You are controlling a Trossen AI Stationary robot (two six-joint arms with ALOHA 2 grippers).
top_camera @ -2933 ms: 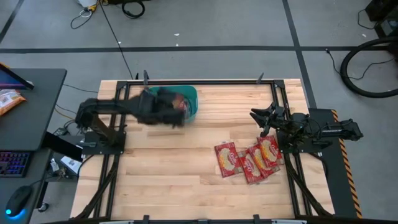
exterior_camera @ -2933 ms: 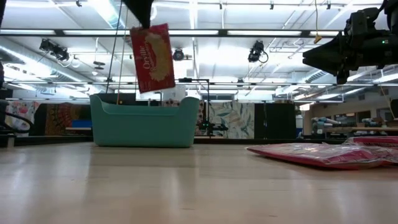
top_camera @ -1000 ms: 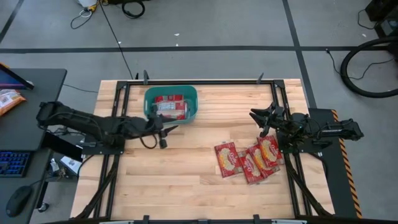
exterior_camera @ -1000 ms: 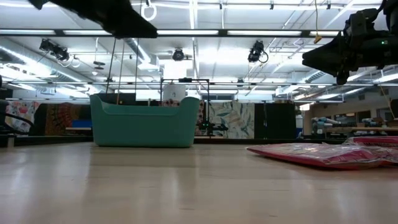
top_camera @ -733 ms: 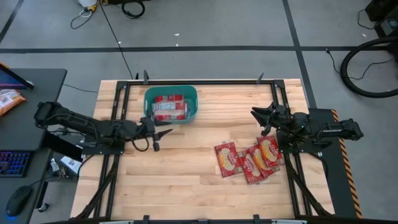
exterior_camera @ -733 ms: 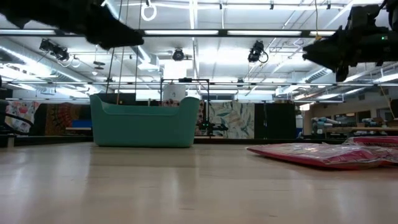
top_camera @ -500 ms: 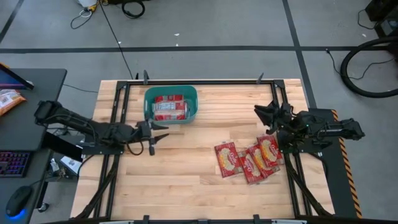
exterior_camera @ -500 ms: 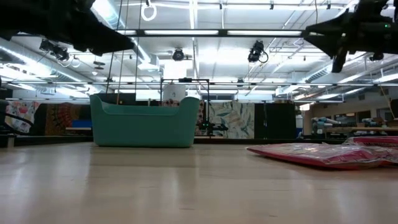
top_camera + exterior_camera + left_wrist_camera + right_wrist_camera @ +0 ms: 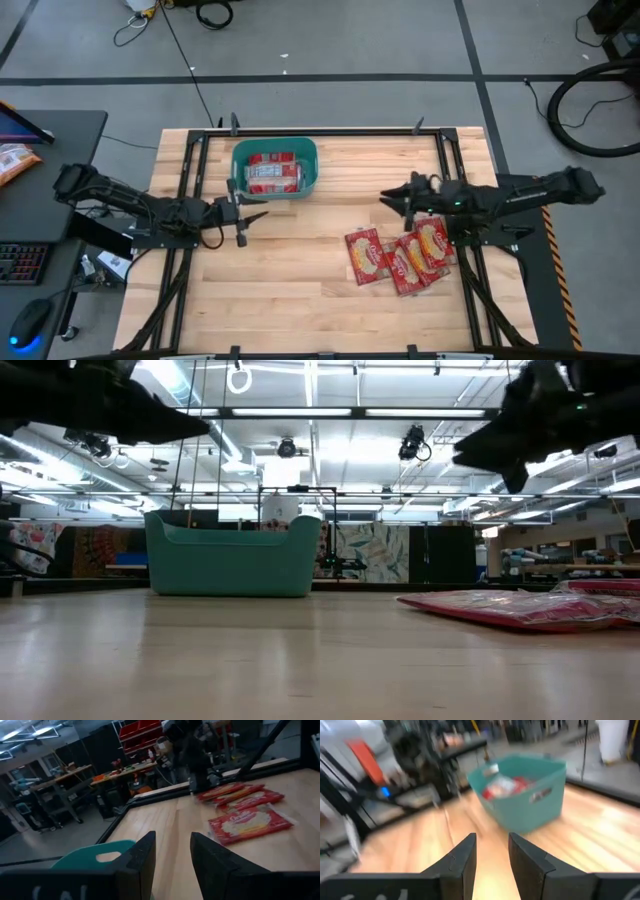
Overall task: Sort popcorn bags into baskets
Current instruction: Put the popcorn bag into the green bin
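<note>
The teal basket (image 9: 308, 165) stands at the table's far left-middle with several red popcorn bags (image 9: 272, 172) lying in it; it also shows in the low view (image 9: 232, 555) and the right wrist view (image 9: 530, 800). Four more red bags (image 9: 398, 256) lie flat, overlapping, on the table's near right; they also show in the left wrist view (image 9: 247, 824). My left gripper (image 9: 250, 218) hangs open and empty above the table, near-left of the basket. My right gripper (image 9: 392, 203) hangs open and empty above the table, just far-left of the loose bags, pointing toward the basket.
Black frame rails (image 9: 190, 250) run along the table's left and right sides (image 9: 465, 290) and its far edge. Bare wood lies between the basket and the loose bags. A desk with a keyboard (image 9: 20, 262) and an orange snack bag (image 9: 15, 160) stands off the table's left.
My left gripper has drawn back a little from the basket toward the table's left edge, and is now open and empty. My right gripper has reached out from the right edge toward the table's left and the basket, over the far side of the loose bags. One bag has moved from my left gripper into the basket.
</note>
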